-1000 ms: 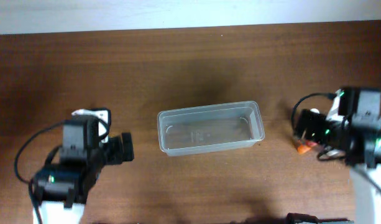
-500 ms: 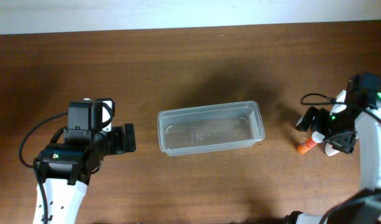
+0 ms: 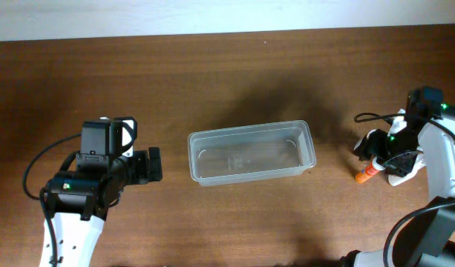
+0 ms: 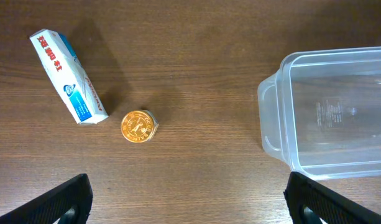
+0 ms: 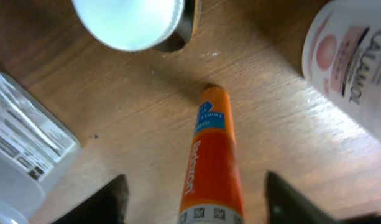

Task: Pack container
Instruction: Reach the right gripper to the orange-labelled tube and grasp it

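Overhead, a dark wooden surface (image 3: pixel 227 67) is seen to fill nearly the whole view. At its middle the container (image 3: pixel 191 157) is laid with its long side running left to right, open side up, and nothing is seen inside it. It is placed between the two arms: the left end effector (image 3: pixel 154 165) is pointed toward its short end from near by, with a strip of bare wood left between them, while the right end effector (image 5: pixel 199 199) is held well apart from its other end.

In the left wrist view, the left end effector is shown spread wide, one fingertip at each lower corner and nothing between them. The container's rounded corner and rim (image 4: pixel 271 118) are seen ahead and to the right, above the right-hand fingertip and not touched by it.

A white carton (image 4: pixel 68 77) with blue and red print is laid flat at the upper left of that view.

In the right wrist view, the right end effector is also shown spread. A white bottle (image 5: pixel 355 56) is cut off by the upper right edge. An orange tube (image 5: pixel 212 155) stands upright between the fingers; no contact with either finger can be made out. A white round lid (image 5: pixel 128 22) is seen beyond the tube's tip.

A gold disc (image 4: pixel 138 126) is set just beside the carton's lower end, untouched.
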You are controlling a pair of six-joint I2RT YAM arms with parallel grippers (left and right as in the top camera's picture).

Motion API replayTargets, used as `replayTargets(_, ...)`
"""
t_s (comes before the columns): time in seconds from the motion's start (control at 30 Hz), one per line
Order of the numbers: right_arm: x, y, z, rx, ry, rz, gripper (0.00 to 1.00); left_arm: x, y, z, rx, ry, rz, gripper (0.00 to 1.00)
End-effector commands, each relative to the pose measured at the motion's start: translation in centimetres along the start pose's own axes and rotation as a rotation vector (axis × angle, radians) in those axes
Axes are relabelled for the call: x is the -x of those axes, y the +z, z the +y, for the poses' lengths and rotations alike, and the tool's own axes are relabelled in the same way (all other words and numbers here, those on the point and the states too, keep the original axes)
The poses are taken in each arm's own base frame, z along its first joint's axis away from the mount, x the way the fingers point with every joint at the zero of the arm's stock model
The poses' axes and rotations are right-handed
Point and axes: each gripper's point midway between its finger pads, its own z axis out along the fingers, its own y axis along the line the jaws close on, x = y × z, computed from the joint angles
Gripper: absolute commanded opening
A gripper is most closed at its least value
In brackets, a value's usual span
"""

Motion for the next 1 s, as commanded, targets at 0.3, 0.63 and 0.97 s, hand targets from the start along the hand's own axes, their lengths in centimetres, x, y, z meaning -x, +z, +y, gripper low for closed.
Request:
replayTargets(0.3, -0.3, 0.1, -0.2, 0.002, -0.005, 0.013, 0.35, 0.6, -0.5, -0.1, -0.011, 0.015, -0.017, 0.99)
replayTargets(0.63, -0.9, -1.3, 0.3, 0.010, -0.021, -0.014, 0.23, 0.6, -0.5, -0.1, -0.011, 0.015, -0.017, 0.99)
replayTargets(0.97, -2.3, -8.5, 6.2, 0.031, -0.247, -0.111, 0.23, 0.6, -0.5, -0.1, -0.011, 0.015, -0.017, 0.99)
